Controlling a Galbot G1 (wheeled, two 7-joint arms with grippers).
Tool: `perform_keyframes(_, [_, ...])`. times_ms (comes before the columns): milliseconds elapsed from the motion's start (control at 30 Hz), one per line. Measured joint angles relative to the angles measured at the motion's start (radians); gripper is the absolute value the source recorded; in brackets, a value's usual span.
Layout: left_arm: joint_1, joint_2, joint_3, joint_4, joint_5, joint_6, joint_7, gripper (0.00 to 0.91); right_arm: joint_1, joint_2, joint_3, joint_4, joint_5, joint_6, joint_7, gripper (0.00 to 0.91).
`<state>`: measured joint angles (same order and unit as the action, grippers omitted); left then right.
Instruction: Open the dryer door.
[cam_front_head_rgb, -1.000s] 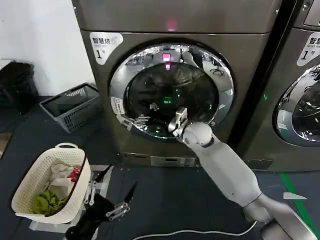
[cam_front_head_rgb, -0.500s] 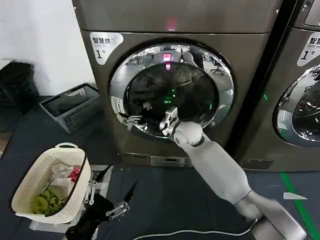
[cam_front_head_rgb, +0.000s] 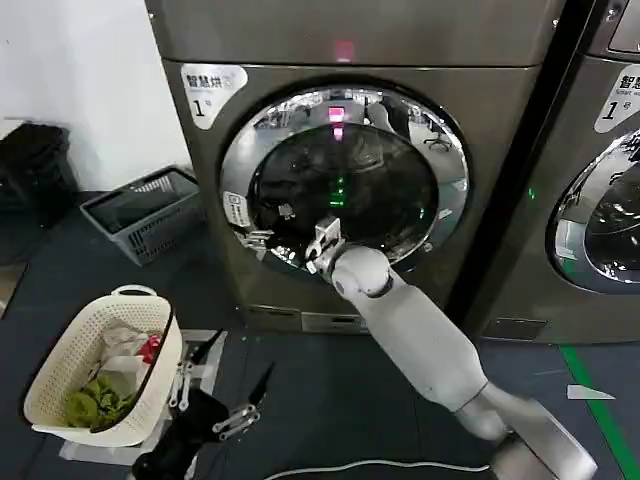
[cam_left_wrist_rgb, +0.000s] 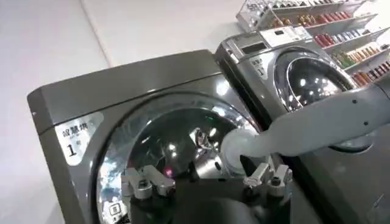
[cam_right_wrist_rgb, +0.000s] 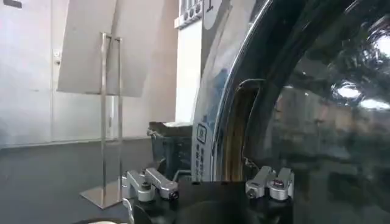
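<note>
- The dryer door (cam_front_head_rgb: 343, 180), a round chrome-ringed porthole of dark glass, is sitting shut in the front of the grey-bronze machine marked with a "1", facing the robot.
- The right gripper (cam_front_head_rgb: 322, 246) is reaching up from the lower right and hovering at the lower left part of the chrome ring, close to the glass.
- In the right wrist view the dryer door's (cam_right_wrist_rgb: 286, 91) edge is standing right ahead of the jaws, with a recessed handle slot (cam_right_wrist_rgb: 239, 128) in the ring; the jaws are spread apart and holding nothing.
- The left gripper (cam_front_head_rgb: 222, 400) is hanging low near the floor beside a cream laundry basket (cam_front_head_rgb: 60, 375) of clothes, its jaws parted and empty, looking idle.
- The step in hand appears to be lining up on the handle; the door is not yet open.
- Next, the right gripper probably needs to hook into the slot and pull outward, swinging on the hinge side.
</note>
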<state>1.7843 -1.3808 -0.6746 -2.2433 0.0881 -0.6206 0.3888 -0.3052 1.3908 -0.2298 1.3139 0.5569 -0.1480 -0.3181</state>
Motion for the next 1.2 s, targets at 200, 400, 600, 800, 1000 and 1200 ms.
perform_keyframes(200, [0.0,0.001,0.0,0.001,0.0,0.0,0.0,0.907,0.019,0.017,-0.018,-0.029,0.003,0.007,-0.056,0.907])
perform_keyframes(400, [0.004,0.0,-0.002,0.001,-0.001,-0.001,0.0,0.907,0.043,0.036,-0.025,-0.06,0.006,0.013,-0.084,0.907])
perform_keyframes(600, [0.002,0.0,-0.006,0.001,-0.003,-0.002,-0.001,0.907,0.051,0.031,-0.035,-0.063,0.025,0.017,-0.14,0.907])
perform_keyframes(800, [0.0,0.0,-0.007,0.003,-0.005,-0.002,-0.001,0.907,0.046,0.016,-0.036,-0.058,0.028,0.029,-0.207,0.907])
perform_keyframes(1000, [0.0,0.0,-0.008,0.005,-0.006,-0.002,-0.001,0.907,0.034,-0.017,-0.042,-0.023,0.051,0.035,-0.289,0.907])
perform_keyframes(1200, [-0.01,-0.002,-0.024,0.015,-0.005,-0.002,-0.003,0.907,0.032,-0.057,-0.044,0.018,0.092,0.031,-0.349,0.907])
